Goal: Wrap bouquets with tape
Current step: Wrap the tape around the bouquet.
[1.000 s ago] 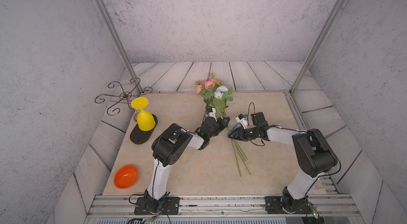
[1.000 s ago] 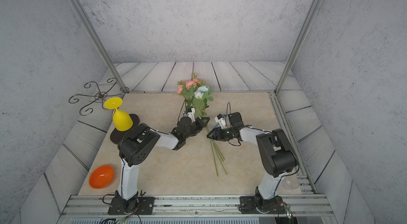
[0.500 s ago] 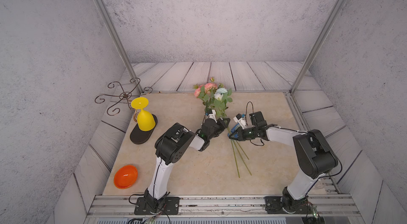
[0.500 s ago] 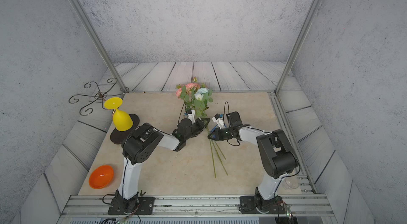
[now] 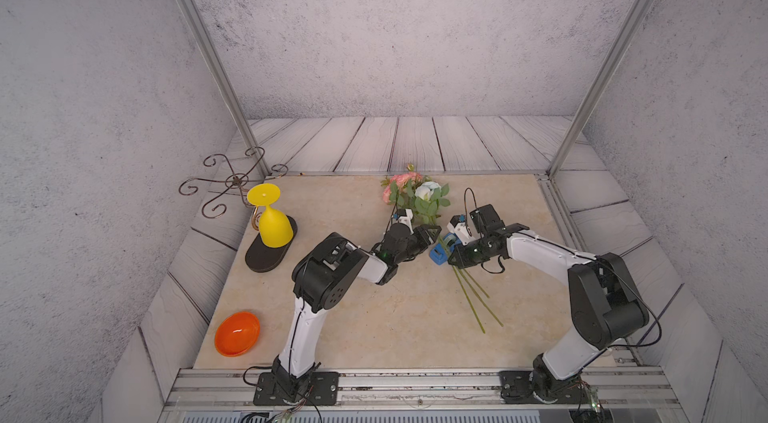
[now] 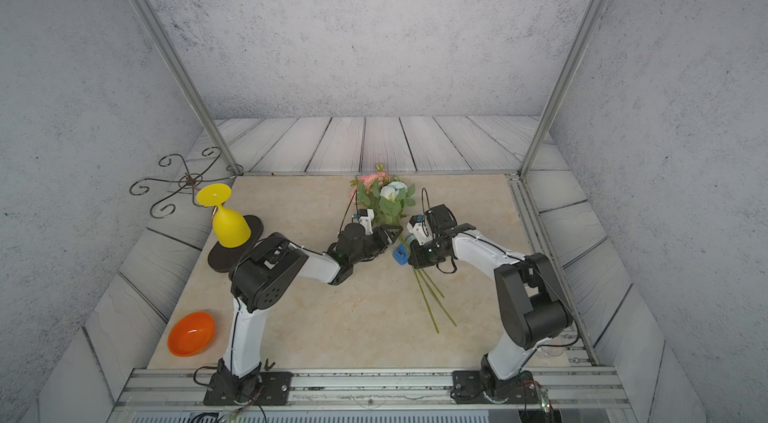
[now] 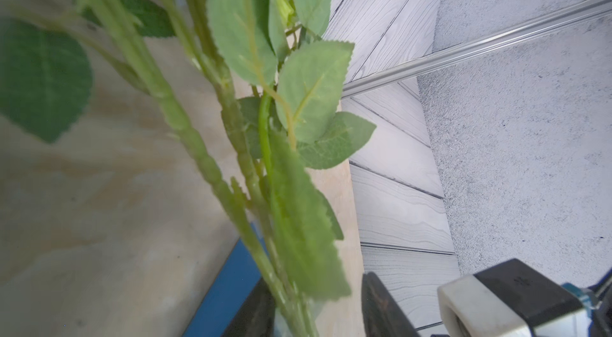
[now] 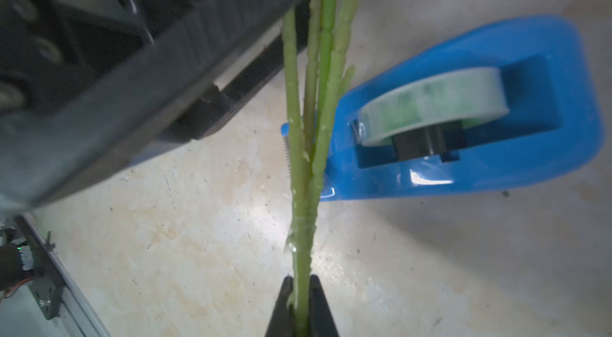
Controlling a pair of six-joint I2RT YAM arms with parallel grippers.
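Bouquet is at the middle of my worktop, stem ends fanning toward five o'clock. My right hand pinches the stems; the tape dispenser sits just beside them; my left hand stands parted around them, blooms toward twelve.

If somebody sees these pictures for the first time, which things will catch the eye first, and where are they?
The bouquet of pink and pale blooms is mid-table: the right gripper is shut on its green stems, the left gripper open around them. A blue tape dispenser sits right beside the stems. At the robot's left, a yellow goblet is upside down by a dark oval board.
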